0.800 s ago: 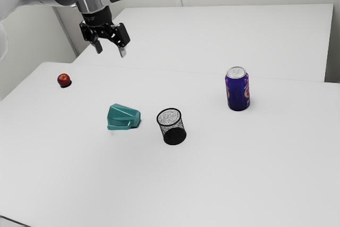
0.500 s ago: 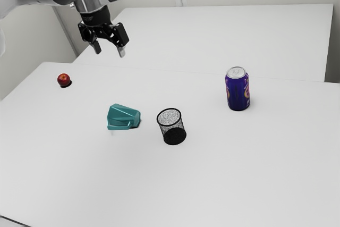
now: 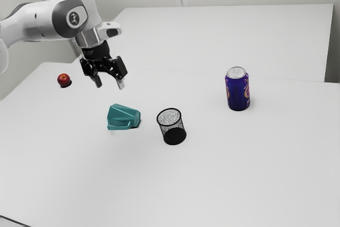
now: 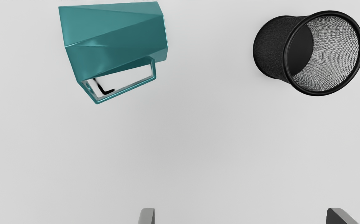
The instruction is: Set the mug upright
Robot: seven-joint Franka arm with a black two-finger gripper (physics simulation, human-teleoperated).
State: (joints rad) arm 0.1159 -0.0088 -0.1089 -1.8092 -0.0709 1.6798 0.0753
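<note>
The pincer [image 3: 109,84] hangs above the counter [image 3: 239,174], its tips wide apart and empty. It should straddle the mug's [image 4: 114,40] body, clear of the handle [image 4: 126,89], grip squarely, lift, then tip it base-down. The mug lies sideways on the counter, handle toward the pincer, long axis near level, narrower end toward the mesh cup [image 4: 271,46].

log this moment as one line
jaws: open, empty | teal mug: on its side, untouched | mesh cup: upright | can: upright
</note>
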